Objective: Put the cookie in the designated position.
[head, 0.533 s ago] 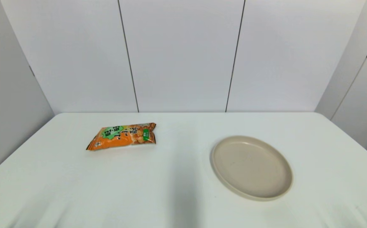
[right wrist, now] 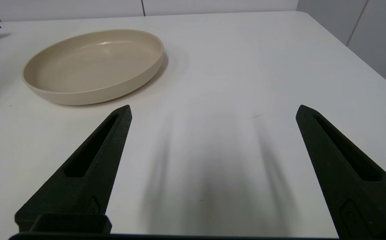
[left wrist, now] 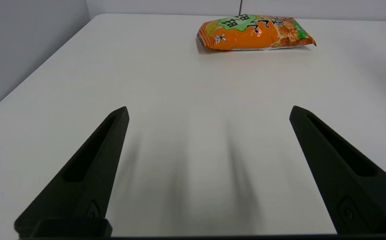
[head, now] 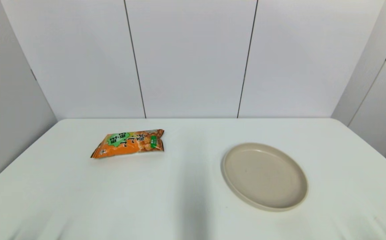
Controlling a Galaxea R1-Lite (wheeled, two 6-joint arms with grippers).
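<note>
Nearest, the left gripper [left wrist: 208, 111] and right gripper [right wrist: 213, 110] hovered spread and empty. Farther off, the cookie [head: 128, 143] lay flat, well apart from the plate [head: 227, 173]. Crinkly foil could slip from 2 fingers pinching shallowly.

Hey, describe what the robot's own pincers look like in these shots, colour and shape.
Only the fingers show, in the wrist views. The left pincer has two long matte black fingers, wedge-shaped and tapering to points, each with a recessed slot along its length and a small round mark near the base. The right pincer looks the same. No cables or arm links appear; neither arm shows in the head view.
</note>
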